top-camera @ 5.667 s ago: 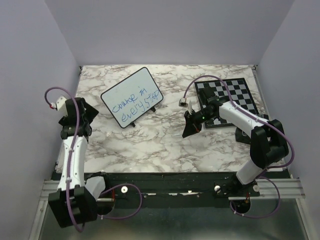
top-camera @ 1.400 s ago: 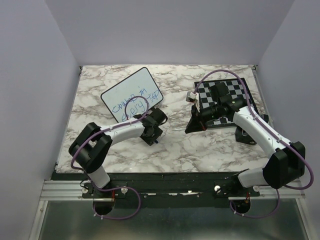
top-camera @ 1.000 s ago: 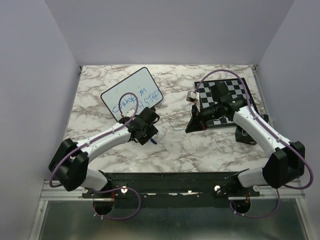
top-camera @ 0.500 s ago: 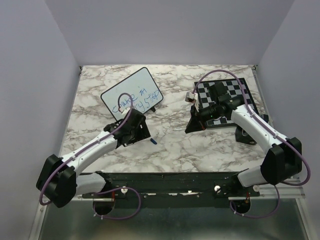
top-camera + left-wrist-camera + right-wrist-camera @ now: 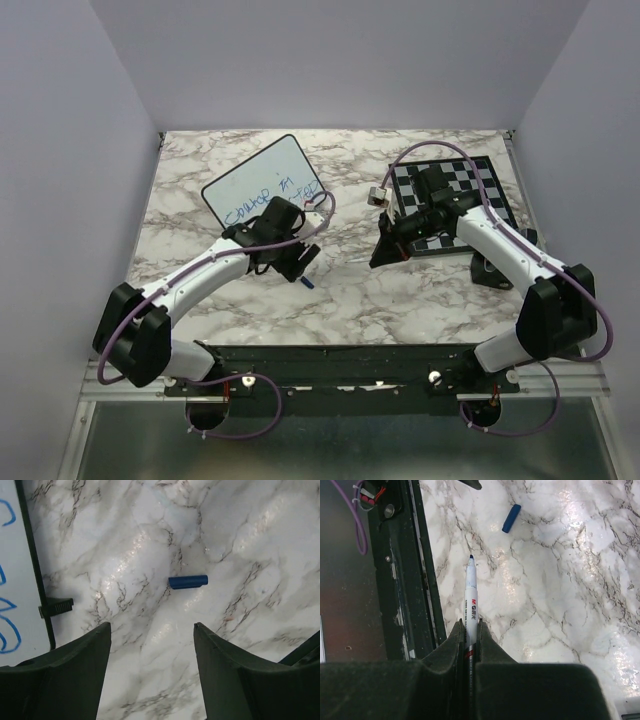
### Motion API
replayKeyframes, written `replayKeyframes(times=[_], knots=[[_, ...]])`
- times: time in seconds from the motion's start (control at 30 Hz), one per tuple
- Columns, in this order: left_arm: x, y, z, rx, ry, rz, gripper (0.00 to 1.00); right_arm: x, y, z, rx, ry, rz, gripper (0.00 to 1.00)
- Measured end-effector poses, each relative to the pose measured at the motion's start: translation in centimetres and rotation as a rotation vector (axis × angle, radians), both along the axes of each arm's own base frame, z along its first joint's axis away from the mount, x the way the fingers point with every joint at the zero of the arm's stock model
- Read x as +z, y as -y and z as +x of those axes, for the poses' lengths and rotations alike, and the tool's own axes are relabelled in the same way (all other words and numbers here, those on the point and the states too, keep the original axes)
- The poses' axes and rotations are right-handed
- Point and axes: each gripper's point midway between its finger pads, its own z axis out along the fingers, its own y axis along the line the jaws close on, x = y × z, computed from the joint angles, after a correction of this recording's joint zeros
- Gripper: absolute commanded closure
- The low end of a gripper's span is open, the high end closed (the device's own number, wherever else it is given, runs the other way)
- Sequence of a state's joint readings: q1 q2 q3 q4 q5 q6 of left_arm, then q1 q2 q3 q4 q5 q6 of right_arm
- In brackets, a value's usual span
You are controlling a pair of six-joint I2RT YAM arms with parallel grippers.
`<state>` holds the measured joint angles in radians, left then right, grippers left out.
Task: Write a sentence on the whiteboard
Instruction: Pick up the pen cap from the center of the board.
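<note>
The whiteboard (image 5: 255, 178) lies at the back left; its edge also shows in the left wrist view (image 5: 12, 580). The sentence (image 5: 262, 199) is blue lettering, with its lower line partly hidden by my left arm. My left gripper (image 5: 298, 262) is open and empty, hovering above the marble just right of the board (image 5: 152, 630). A blue marker cap (image 5: 308, 282) lies on the table ahead of its fingers (image 5: 188, 581). My right gripper (image 5: 383, 250) is shut on an uncapped white marker (image 5: 470, 592), tip pointing away over the table.
A black-and-white chessboard (image 5: 470, 185) lies at the back right under my right arm. The black rail (image 5: 400, 580) at the table's near edge shows in the right wrist view. The cap also shows there (image 5: 511, 518). The board's black foot (image 5: 56, 607) sticks out at its edge.
My left arm has swung in from the left edge to the middle, and in the last half second moved right, over the board's lower corner near the cap. The right gripper keeps the marker, almost still.
</note>
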<state>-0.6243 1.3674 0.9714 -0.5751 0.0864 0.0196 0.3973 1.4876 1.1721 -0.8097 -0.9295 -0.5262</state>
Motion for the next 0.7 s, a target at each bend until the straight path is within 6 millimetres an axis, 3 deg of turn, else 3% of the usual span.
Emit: replayKeyframes(times=[0.17,0.3,0.5,0.7], knots=[[-1.9,-1.1,-1.7,-0.407,0.099,0.114,0.27,-0.1,0.2,0.1,-0.001,0.002,-0.002,0.99],[-2.6,-1.2,-2.3,-0.621,0.167,0.134,0.3,-0.1,1.3,0.9,-0.035,0.005,-0.004,1.0],[-3.7,0.7,-0.1,-0.786,0.213,0.141,0.34,-0.1,3.2,2.4,-0.105,0.007,-0.004,0.99],[-6.2,2.2,0.0,-0.891,0.166,0.155,0.35,0.0,3.3,2.3,-0.101,0.008,-0.002,1.0]])
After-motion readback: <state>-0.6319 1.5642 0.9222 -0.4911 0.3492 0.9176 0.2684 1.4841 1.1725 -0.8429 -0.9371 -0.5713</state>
